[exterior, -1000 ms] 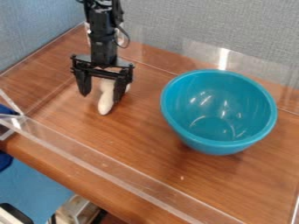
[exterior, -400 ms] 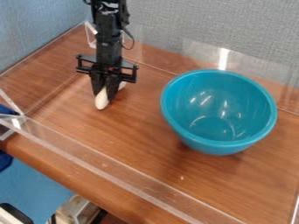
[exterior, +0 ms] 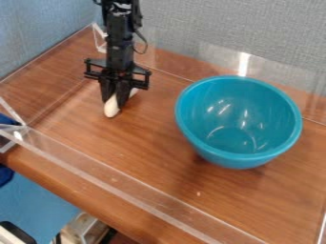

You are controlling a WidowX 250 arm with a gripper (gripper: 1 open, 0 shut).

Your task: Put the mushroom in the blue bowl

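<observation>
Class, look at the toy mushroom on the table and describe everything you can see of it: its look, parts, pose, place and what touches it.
The mushroom is a small, cream-white toy, smooth like plastic. Mostly its pale stem shows; its upper part is hidden between the dark fingers of the end effector, which is shut on it from above. It leans slightly, its lower end resting on the brown wooden table. It sits to the left of the blue bowl, apart from it and not yet inside.
</observation>
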